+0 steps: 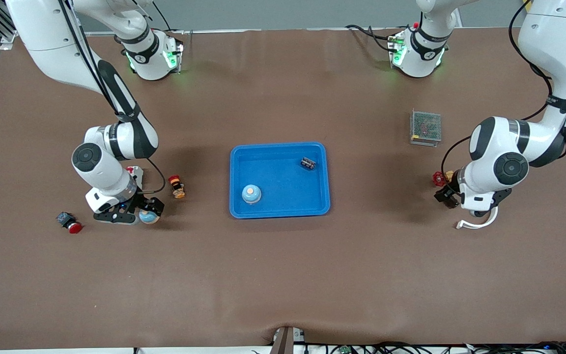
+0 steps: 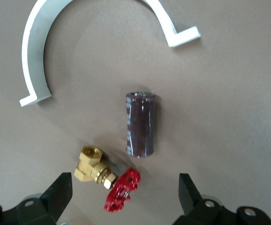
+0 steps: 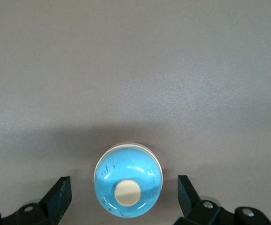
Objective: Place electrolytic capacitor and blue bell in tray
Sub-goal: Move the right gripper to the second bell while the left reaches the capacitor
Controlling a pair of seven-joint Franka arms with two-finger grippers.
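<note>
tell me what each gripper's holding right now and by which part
Nothing is held. The right gripper has open jaws around the round blue bell; the left gripper hangs open over the dark cylindrical capacitor.

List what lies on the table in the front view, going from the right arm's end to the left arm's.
red push button → blue bell on the table → orange-and-red part → tray → mesh box → white curved clip

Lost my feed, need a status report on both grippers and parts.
Right gripper open, straddling blue bell on table. Left gripper open over electrolytic capacitor; brass valve beside it. Tray already holds another bell.
</note>
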